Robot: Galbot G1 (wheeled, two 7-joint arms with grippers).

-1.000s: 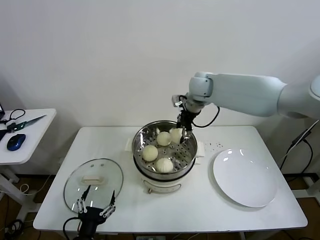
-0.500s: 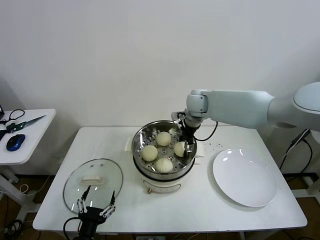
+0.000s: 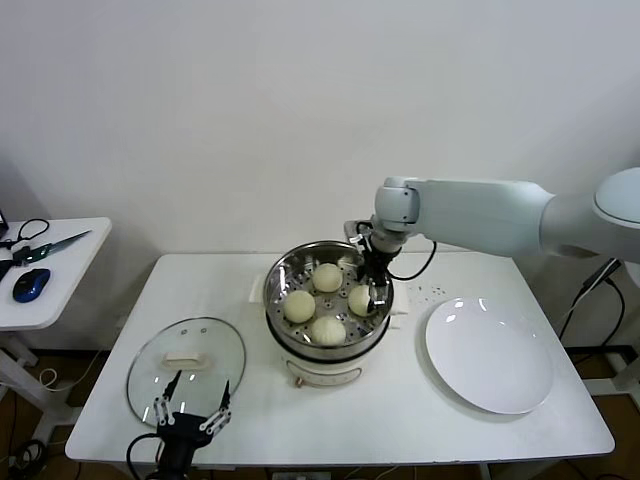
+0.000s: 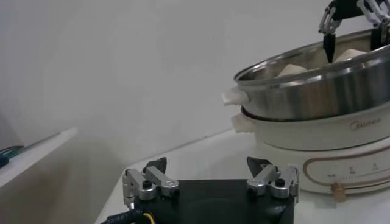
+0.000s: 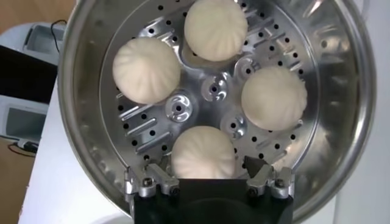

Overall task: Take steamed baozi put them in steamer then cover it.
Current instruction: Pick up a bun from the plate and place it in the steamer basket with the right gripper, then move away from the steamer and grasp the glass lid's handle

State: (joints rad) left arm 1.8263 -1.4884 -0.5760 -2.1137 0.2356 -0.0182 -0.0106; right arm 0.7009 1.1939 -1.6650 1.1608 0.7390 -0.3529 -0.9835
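The right end effector (image 3: 372, 290) hangs inside the steamer (image 3: 281, 270), at its right side, with its fingers spread on either side of one steamed baozi (image 3: 359, 299); they stand apart from the bun and grip nothing. All four steamed baozi sit on the perforated tray, spaced around its middle.

The right wrist view looks straight down into the steamer (image 5: 91, 146): the nearest bun (image 5: 203, 152) lies between the two fingertips (image 5: 146, 182), with gaps showing on both sides, which the head view does not show.

The left end effector (image 3: 190, 412) waits at the tabletop's (image 3: 400, 400) near edge, fingers wide apart and empty, just in front of the cover (image 3: 187, 368), which lies flat to the left of the steamer. The left wrist view shows the steamer (image 4: 317, 79) from the side on its white base. A white plate (image 3: 490, 355) lies to the right.
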